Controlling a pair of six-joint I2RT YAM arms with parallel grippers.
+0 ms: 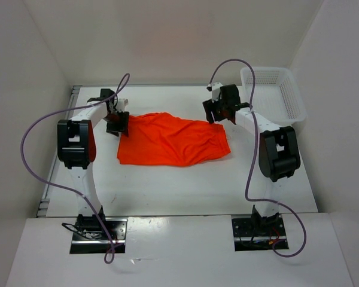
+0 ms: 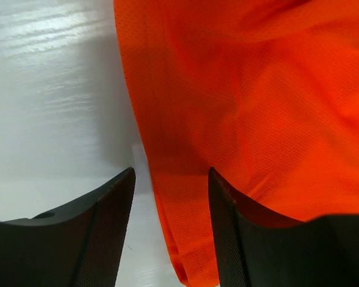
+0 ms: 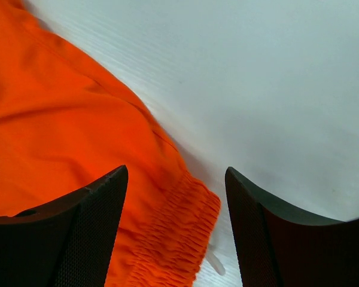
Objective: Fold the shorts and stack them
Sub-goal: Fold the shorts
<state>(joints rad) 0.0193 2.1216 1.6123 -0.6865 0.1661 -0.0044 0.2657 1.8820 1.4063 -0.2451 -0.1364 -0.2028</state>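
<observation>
Orange-red cloth, the shorts (image 1: 173,140), lay spread flat near the middle of the white table (image 1: 185,191), wider than deep, with soft wrinkles across the top. At their far-left corner the left gripper (image 1: 118,122) hung low with its jaws apart, the hemmed edge running between them, nothing pinched. At the far-right corner the right gripper (image 1: 218,113) was likewise spread, the gathered waistband corner below the gap. A white basket (image 1: 275,89) stood well apart in the far-right corner. This looked like the folding step, with stacking not yet reached. A next fold would call for both jaws to close squarely on their corners and travel together, keeping the cloth from bunching.
</observation>
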